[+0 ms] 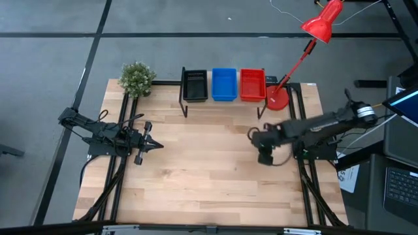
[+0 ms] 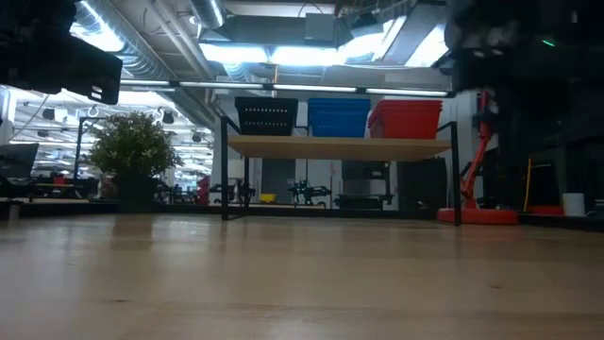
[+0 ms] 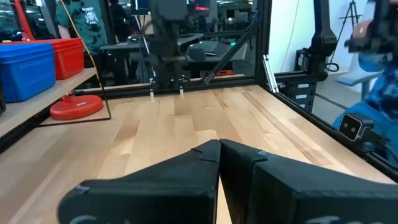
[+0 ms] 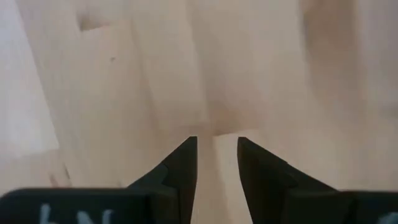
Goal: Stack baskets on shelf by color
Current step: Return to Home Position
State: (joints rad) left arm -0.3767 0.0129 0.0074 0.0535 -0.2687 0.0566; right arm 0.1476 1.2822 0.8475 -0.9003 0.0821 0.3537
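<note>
Black baskets [image 1: 194, 85], blue baskets [image 1: 224, 84] and red baskets [image 1: 253, 85] sit side by side on the light-wood shelf [image 1: 222, 106] at the table's far edge. They rest on its board by their bottoms; the low view shows black [image 2: 265, 116], blue [image 2: 339, 117] and red [image 2: 406, 120]. How many are in each stack cannot be told. My left gripper [image 1: 154, 145] is shut and empty over the table's left part. My right gripper [image 1: 257, 136] points down at the bare tabletop right of the middle; its fingers [image 4: 216, 142] are open and empty.
A potted plant [image 1: 137, 78] stands at the far left corner. A red desk lamp has its base [image 1: 277, 99] right of the shelf and its head [image 1: 322, 23] beyond the table. Bare wood [image 1: 202, 170] lies between the arms and toward the near edge.
</note>
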